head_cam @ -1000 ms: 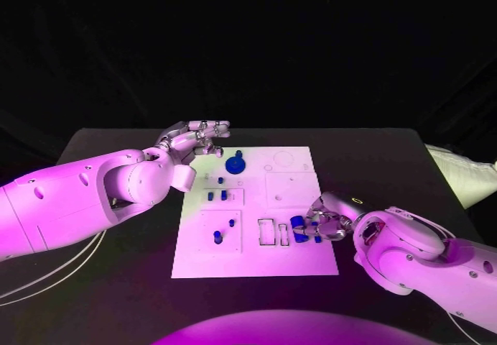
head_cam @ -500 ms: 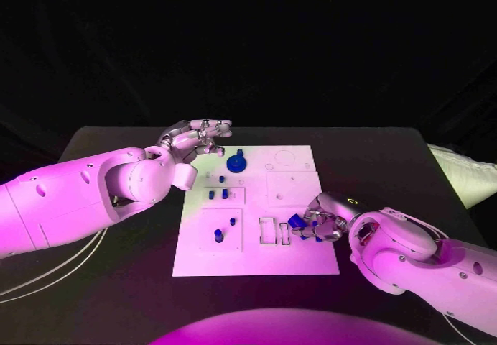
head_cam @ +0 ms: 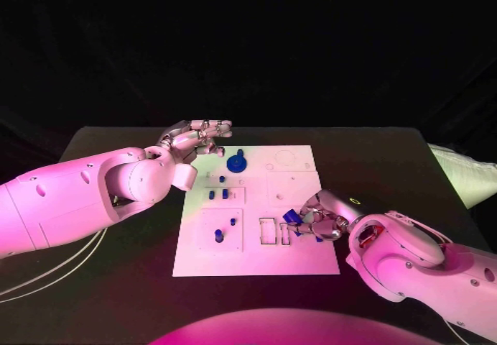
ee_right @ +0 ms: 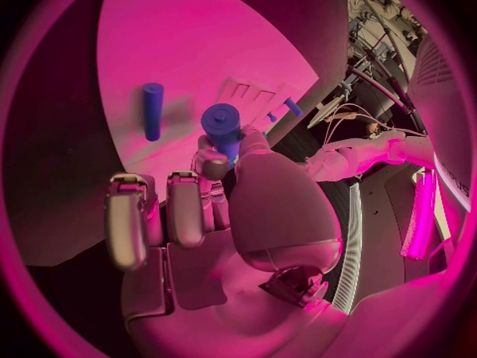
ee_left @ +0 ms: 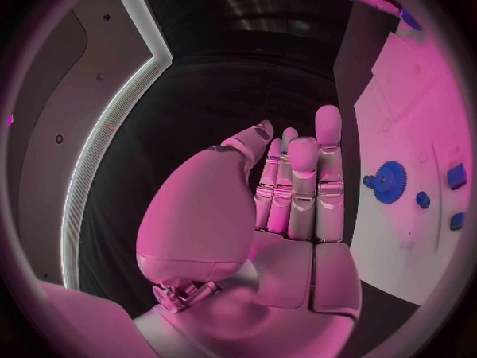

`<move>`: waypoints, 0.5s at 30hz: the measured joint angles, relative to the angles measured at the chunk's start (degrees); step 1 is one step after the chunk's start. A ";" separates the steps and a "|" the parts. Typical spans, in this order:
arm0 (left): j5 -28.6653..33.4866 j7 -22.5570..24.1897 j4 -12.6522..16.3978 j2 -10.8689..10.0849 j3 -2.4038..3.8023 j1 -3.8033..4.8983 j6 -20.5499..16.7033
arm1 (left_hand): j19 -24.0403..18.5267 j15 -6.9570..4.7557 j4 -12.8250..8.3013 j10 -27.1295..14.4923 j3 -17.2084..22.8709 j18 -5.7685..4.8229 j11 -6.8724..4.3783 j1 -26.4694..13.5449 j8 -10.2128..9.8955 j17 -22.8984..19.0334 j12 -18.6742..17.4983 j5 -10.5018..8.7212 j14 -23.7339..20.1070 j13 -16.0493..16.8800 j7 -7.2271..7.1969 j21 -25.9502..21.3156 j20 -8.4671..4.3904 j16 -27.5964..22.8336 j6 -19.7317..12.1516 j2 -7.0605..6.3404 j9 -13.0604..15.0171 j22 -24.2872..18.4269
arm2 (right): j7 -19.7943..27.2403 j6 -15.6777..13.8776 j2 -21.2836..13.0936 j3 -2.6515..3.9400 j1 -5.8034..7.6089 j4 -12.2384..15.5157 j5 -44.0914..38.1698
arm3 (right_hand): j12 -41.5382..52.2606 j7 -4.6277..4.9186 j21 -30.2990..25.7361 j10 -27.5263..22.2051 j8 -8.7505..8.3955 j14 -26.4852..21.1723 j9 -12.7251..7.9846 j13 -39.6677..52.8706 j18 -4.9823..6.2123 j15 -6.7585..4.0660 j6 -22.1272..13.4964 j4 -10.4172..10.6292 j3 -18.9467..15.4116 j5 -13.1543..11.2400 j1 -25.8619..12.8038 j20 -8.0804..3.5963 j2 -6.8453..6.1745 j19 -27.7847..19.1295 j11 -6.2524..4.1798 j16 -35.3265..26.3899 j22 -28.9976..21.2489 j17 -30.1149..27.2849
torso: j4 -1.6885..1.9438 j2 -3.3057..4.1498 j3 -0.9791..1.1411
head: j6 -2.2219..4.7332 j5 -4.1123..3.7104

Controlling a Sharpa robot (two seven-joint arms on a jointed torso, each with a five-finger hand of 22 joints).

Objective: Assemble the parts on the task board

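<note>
So my right hand (head_cam: pixel 319 219) is down over the near right part of the task board (head_cam: pixel 300 267), and it's got a small blue cylinder (ee_right: pixel 222 127) pinched between the thumb and a fingertip, flat round end facing my wrist camera, other fingers curled in beside it. In the head view that same peg sits just beside the row of narrow rectangular slots (head_cam: pixel 267 230), held a bit off the board as far as I can judge. A second blue cylinder (ee_right: pixel 152 110) is standing upright on the white plate near my fingers. Going further out, there's a short blue peg (head_cam: pixel 218 234) standing in the near left panel, a couple of small blue pieces (head_cam: pixel 217 194) in the panel behind that, and then the blue gear (head_cam: pixel 237 165) with its knob at the far end. My left hand (head_cam: pixel 194 138) is off past the far left corner of the board, fingers straight and close together, holding nothing, just hanging over the black table (head_cam: pixel 393 154). Where this could go sideways, I reckon: the pinch is only on the tip of the peg, so if I come down tilted it'll catch a slot edge and pivot out of my fingers. My curled fingers could also nudge the upright cylinder and knock it over.
</note>
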 measured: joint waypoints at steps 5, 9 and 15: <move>-0.03 -0.03 0.00 0.05 0.00 0.00 0.06 | 0.00 0.00 0.00 0.00 0.00 0.00 0.00 0.00 0.00 0.00 0.00 0.00 0.00 -0.01 0.00 0.00 0.00 0.00 0.00 0.00 0.00 0.00 | -0.06 -0.83 0.65 0.13 0.15 0.80 2.79 | -0.03 0.00 0.00 0.08 0.00 0.00 0.00 0.01 0.00 0.00 0.00 0.08 -0.20 0.21 -0.15 0.00 0.15 0.00 0.08 0.00 0.00 0.00 | 0.03 -0.01 -0.04 | 0.04 0.00; -0.05 -0.05 0.00 0.11 0.00 -0.01 0.09 | 0.00 0.00 0.00 0.00 0.00 0.00 0.00 0.00 0.00 0.00 0.00 0.00 0.00 -0.01 0.00 0.00 0.00 0.00 0.00 0.00 0.00 0.00 | -0.12 -0.35 1.74 0.13 0.18 0.55 4.86 | -0.56 0.00 0.00 0.08 0.00 0.00 0.00 -0.26 0.00 0.00 0.00 0.14 -0.45 0.21 -0.23 0.00 0.23 0.00 0.08 0.00 -0.01 0.00 | 0.07 0.00 -0.08 | -0.04 0.10; -0.06 -0.07 0.02 0.16 0.00 -0.01 0.12 | 0.00 0.01 0.00 0.00 0.00 0.00 0.00 0.00 0.11 -0.01 0.03 0.00 0.01 0.01 0.00 0.00 0.00 0.00 0.00 0.00 0.00 -0.01 | -0.17 1.27 3.80 0.02 0.19 -0.33 6.88 | -1.64 -0.01 0.00 0.08 0.01 0.00 0.00 -0.44 0.00 0.00 0.00 0.29 -1.41 0.21 -1.82 0.00 1.81 0.00 0.09 0.00 -0.01 -0.38 | 0.11 0.01 -0.11 | -0.08 0.30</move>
